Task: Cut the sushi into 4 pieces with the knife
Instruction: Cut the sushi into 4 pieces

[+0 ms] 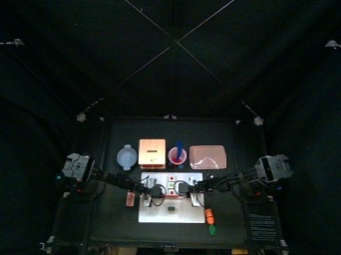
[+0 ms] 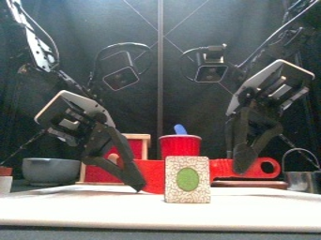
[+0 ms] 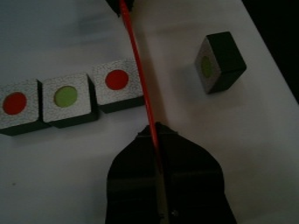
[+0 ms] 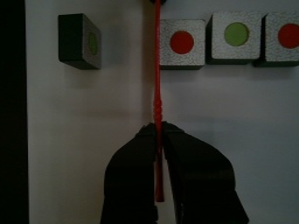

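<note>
- Left claw point(image 3: 153, 133): jaws closed tight on one end of the red knife point(image 3: 135, 74). The blade stands edge-on and runs straight out toward the other arm.
- Right claw point(image 4: 156, 129): likewise clamped on the knife's opposite end, so the two claws carry the one tool between them.
- Single block point(image 3: 219, 61): a dark green piece with a green centre. It lies alone on the white cutting board point(image 3: 251, 166), clear of the blade on one side.
- Row of three point(image 3: 65, 98): blocks with red, green and red centres, still joined, on the blade's other side. The nearest red-centred block is just beside the blade, perhaps touching it.
- Board position: mid-counter point(image 1: 100, 224), toward the front edge, between the two arms.
- Step in hand (judgement): the first of three cuts appears done, with one piece off and three yet to part. Whether the edge rests on the board or hangs just above it cannot be told.
- Next move (judgement): both claws would have to raise the blade together and shift it sideways over the row to the seam between the near red-centred block and the green-centred one. They would then keep it square to the row and press down evenly. Uneven pressure from either end could tilt the blade, or push the row along the board rather than split it.
</note>
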You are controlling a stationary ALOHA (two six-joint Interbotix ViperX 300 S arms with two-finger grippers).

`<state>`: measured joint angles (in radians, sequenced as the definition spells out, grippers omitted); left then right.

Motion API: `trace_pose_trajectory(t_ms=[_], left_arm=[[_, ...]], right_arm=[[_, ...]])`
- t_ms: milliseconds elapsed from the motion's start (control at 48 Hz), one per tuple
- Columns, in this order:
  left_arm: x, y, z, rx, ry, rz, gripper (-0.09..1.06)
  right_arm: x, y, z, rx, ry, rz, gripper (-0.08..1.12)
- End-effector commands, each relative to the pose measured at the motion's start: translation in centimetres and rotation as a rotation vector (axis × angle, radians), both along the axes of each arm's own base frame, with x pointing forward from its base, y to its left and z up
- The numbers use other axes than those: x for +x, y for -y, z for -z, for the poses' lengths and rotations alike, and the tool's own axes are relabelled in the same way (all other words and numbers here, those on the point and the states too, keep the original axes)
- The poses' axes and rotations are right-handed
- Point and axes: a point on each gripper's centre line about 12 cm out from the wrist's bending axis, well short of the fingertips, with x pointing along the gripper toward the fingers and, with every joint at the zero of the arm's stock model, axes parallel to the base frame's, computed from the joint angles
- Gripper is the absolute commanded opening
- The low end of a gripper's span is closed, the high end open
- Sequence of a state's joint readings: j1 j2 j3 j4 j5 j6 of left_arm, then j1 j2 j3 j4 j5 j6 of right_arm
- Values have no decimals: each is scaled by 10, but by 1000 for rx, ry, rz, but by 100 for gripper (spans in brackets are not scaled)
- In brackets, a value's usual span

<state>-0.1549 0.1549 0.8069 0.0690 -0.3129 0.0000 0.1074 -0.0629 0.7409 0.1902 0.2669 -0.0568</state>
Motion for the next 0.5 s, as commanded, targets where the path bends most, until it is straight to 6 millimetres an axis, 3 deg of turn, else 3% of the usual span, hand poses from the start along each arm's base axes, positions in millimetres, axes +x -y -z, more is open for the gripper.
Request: trace_pose_trajectory(t_ms=[21, 208, 500], left_arm=[[2, 4, -30, -8, 81, 15, 48], [-12, -5, -42, -8, 103, -2, 74], [-50, -28, -72, -18, 180, -60, 75]], right_arm=[[-4, -5, -32, 13, 70, -16, 3], [-41, -6, -40, 43, 0, -28, 3], [-115, -10, -57, 244, -79, 27, 4]])
